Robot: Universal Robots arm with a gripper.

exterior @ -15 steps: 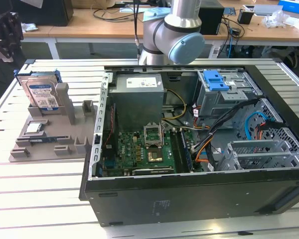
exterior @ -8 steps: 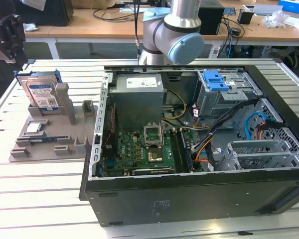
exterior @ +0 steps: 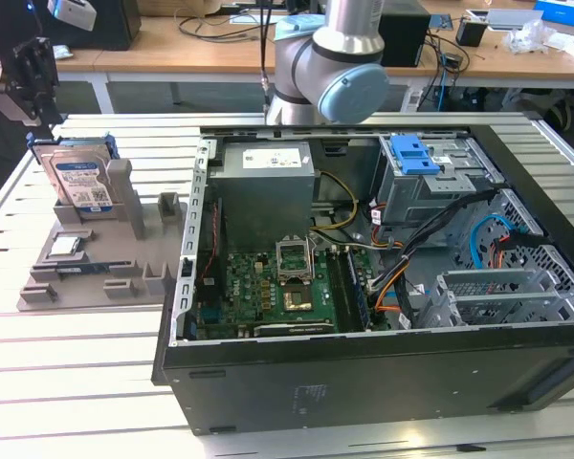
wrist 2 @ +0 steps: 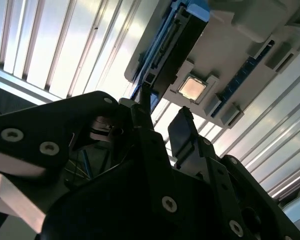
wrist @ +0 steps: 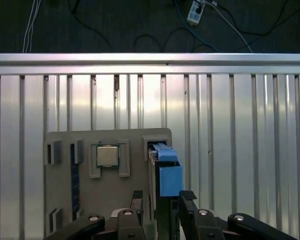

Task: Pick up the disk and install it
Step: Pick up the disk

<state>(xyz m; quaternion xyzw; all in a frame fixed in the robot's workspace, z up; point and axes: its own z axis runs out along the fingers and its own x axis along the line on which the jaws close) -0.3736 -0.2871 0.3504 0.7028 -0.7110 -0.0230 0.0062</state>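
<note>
The disk point(exterior: 81, 182) stands on edge in a grey holder point(exterior: 96, 263) at the exterior view's left, its blue-and-white label facing the camera. My gripper point(exterior: 38, 110) hangs just above the disk's top edge, apart from it. In the first wrist view the disk's blue rail point(wrist: 166, 170) lies in line with the gap of the gripper point(wrist: 162, 197), whose two black fingers stand open with nothing held. The second wrist view shows the open gripper point(wrist 2: 164, 102) short of the disk point(wrist 2: 172, 47).
A square silver processor chip point(wrist: 107, 156) sits in the same holder beside the disk. An open computer case point(exterior: 268, 382) fills the exterior view's right, with a power-supply box point(exterior: 266, 186), a motherboard point(exterior: 277, 287) and a drive cage point(exterior: 430, 177). The slatted table ends at an edge point(wrist: 150, 59).
</note>
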